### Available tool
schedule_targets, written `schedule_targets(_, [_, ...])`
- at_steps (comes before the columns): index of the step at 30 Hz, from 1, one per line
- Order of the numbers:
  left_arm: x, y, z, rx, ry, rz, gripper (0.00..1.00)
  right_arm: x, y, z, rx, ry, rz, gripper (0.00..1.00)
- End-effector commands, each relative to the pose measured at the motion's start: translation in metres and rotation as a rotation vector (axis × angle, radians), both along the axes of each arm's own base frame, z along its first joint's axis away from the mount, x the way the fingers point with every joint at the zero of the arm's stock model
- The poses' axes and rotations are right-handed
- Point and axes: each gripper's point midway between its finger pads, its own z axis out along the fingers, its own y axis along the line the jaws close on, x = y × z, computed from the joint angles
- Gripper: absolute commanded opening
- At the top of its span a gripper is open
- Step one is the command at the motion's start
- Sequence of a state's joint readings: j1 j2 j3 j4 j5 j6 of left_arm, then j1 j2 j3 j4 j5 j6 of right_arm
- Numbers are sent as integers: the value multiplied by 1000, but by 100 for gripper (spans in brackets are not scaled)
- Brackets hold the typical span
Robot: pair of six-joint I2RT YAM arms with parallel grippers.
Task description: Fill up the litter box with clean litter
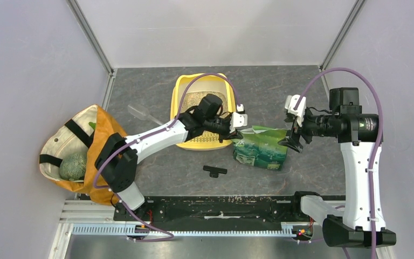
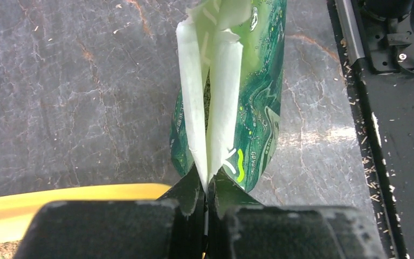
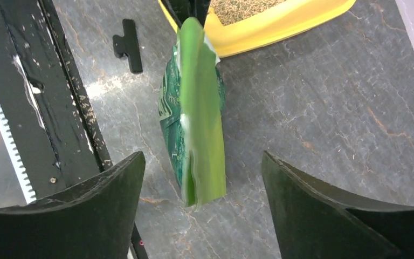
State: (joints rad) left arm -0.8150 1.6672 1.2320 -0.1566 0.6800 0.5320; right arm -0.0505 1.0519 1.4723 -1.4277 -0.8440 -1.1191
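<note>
The yellow litter box (image 1: 179, 100) sits at the table's middle back with beige litter (image 1: 194, 99) in it. Its rim also shows in the left wrist view (image 2: 59, 194) and the right wrist view (image 3: 280, 29), where litter (image 3: 242, 8) is visible. A green printed bag (image 1: 261, 147) stands right of the box. My left gripper (image 1: 232, 136) is shut on the bag's left top edge (image 2: 207, 135), beside the box's near right corner. My right gripper (image 1: 294, 139) is open, its jaws on either side of the bag's right end (image 3: 199, 118) without touching it.
An orange-and-cream tote bag (image 1: 75, 151) lies at the left edge. A clear plastic scoop (image 1: 143, 114) lies left of the box. A black clip (image 1: 214, 170) lies on the table in front of the box, also in the right wrist view (image 3: 128, 46). A black rail (image 1: 221, 208) runs along the near edge.
</note>
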Motion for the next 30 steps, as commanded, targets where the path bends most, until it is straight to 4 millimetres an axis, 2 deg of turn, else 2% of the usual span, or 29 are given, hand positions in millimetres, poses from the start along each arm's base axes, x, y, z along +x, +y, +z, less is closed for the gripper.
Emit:
schedule_targets(1, [7, -3, 18, -29, -162, -18, 3, -2, 5, 24, 99, 100, -103, 90])
schedule_targets(4, [5, -5, 19, -24, -215, -36, 5, 1, 13, 36, 177, 173, -142, 93])
schedule_targets(8, [3, -4, 23, -29, -270, -41, 10, 19, 16, 47, 232, 191, -179, 89])
schedule_targets(10, [3, -3, 29, -43, -289, -36, 15, 26, 17, 48, 249, 212, -191, 89])
schedule_targets(16, [-4, -3, 33, -53, -401, -59, 16, 55, 24, 48, 356, 340, -258, 89])
schedule_targets(18, [-5, -3, 35, -58, -406, -55, 23, 57, 24, 34, 342, 390, -270, 87])
schedule_targets(21, [-5, -3, 41, -66, -396, -41, 25, 57, 16, 0, 245, 433, -300, 85])
schedule_targets(24, [-4, -2, 42, -63, -394, -30, 25, 46, 12, -31, 155, 485, -289, 85])
schedule_targets(27, [-4, -1, 42, -62, -396, -28, 25, 33, 19, -49, 81, 509, -236, 85])
schedule_targets(30, [-4, 0, 43, -64, -393, -24, 25, 28, 18, -65, 8, 515, -216, 85])
